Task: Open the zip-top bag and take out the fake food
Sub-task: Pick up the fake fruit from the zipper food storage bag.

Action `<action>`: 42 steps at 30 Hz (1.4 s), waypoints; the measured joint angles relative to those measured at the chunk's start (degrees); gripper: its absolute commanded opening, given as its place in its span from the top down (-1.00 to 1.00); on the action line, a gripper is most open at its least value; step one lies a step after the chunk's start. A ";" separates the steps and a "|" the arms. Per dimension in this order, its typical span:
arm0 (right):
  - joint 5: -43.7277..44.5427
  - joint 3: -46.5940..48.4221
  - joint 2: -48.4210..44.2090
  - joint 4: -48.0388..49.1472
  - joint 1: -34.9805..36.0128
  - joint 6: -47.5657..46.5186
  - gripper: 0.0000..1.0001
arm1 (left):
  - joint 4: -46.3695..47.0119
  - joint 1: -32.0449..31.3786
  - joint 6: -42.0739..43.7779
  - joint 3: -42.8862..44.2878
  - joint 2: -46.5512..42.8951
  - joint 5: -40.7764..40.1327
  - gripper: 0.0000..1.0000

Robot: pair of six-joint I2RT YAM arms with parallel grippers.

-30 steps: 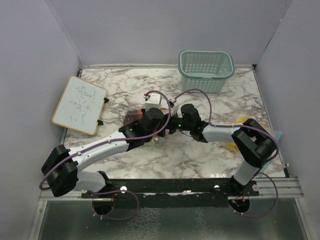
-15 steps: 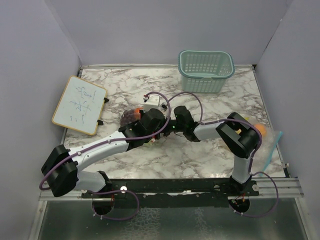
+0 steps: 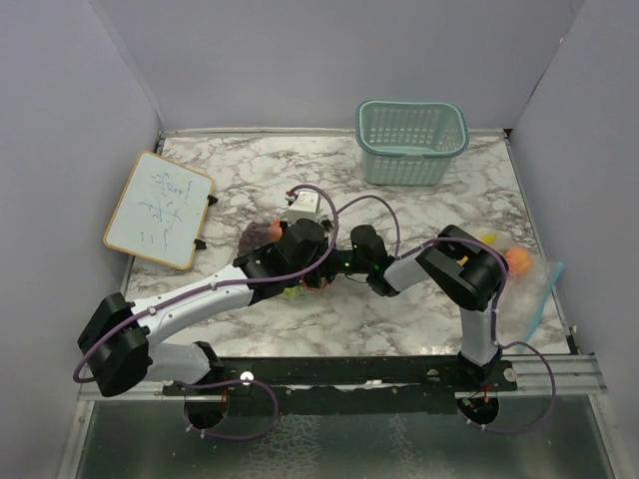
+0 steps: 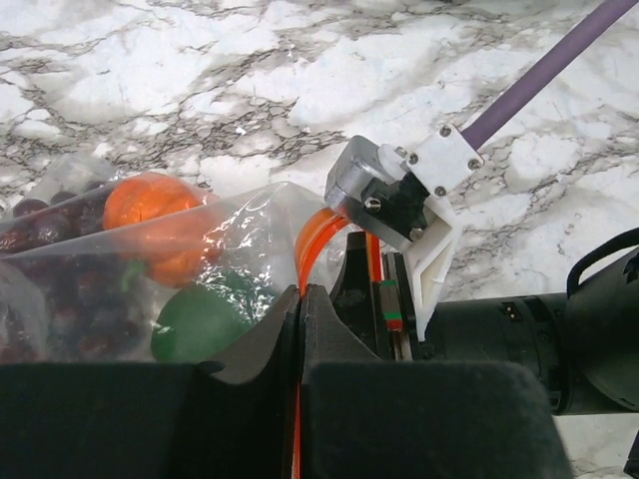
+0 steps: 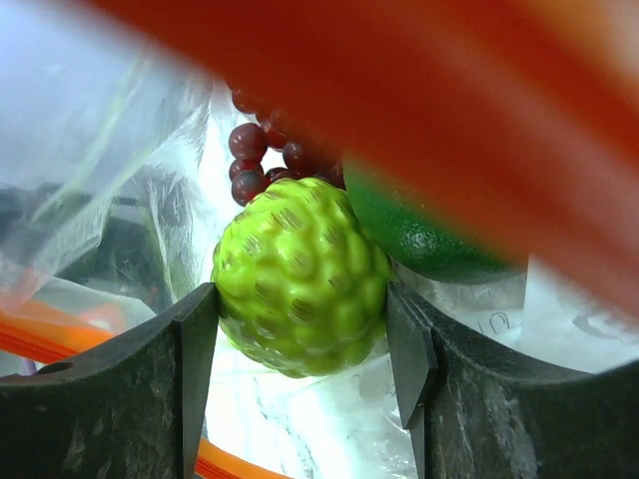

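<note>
Clear plastic makes up the zip-top bag (image 4: 240, 230), which is found on the marble table (image 3: 300, 170) near the middle, a little to the left. Its orange zip strip (image 4: 312, 239) is pinched by the left gripper (image 4: 302, 299), and the two fingers are pressed tight together on it. Inside the bag an orange (image 4: 150, 205), a purple grape bunch (image 4: 40, 249) and a dark green piece (image 4: 200, 324) are packed close together.

The right gripper (image 5: 300, 309) is placed at the mouth of the bag, reaching in from the right. A bumpy light green fruit (image 5: 300, 274) is held between its fingers, with one finger on each side. Both fingers look to be touching it, but the view is very close and partly blurred. Just behind the bumpy fruit, the dark green piece and some grapes can be seen.

By the right wall, well apart from the bag, a round orange-pink fruit (image 3: 518, 261) and a yellow fruit (image 3: 486, 239) are seen. They are too small to be named for sure.

At the far edge, right of the middle, a teal basket (image 3: 399, 165) is set. On the left side a white board (image 3: 158, 208) is laid.
</note>
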 measured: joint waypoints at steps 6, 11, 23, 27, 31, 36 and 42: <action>1.07 -2.01 -2.80 1.05 0.59 -0.22 0.08 | 1.42 0.07 -0.63 -0.72 -1.77 1.11 1.00; 3.32 -4.02 -7.74 -0.37 0.50 -1.31 0.12 | 2.89 0.46 -0.87 -1.01 -2.25 2.10 1.00; 16.04 -6.40 -23.37 -19.74 -2.29 -7.87 0.01 | 4.63 2.75 -1.07 -2.12 -2.21 3.10 1.00; 18.58 -6.32 -28.09 -28.06 -5.14 -10.97 0.00 | 4.94 3.10 -1.07 -2.19 -2.08 3.67 1.00; 19.45 -6.40 -33.77 -33.33 -10.14 -13.14 -0.01 | 5.40 3.43 -1.09 -2.36 -1.60 4.00 1.00; 18.14 -6.38 -40.00 -35.19 -19.39 -15.26 -0.01 | 6.27 3.78 -1.46 -2.67 -0.15 5.01 1.00; 15.37 0.35 -37.81 -39.58 -31.52 -15.47 0.00 | 7.32 3.80 -1.99 -2.97 1.01 6.51 1.00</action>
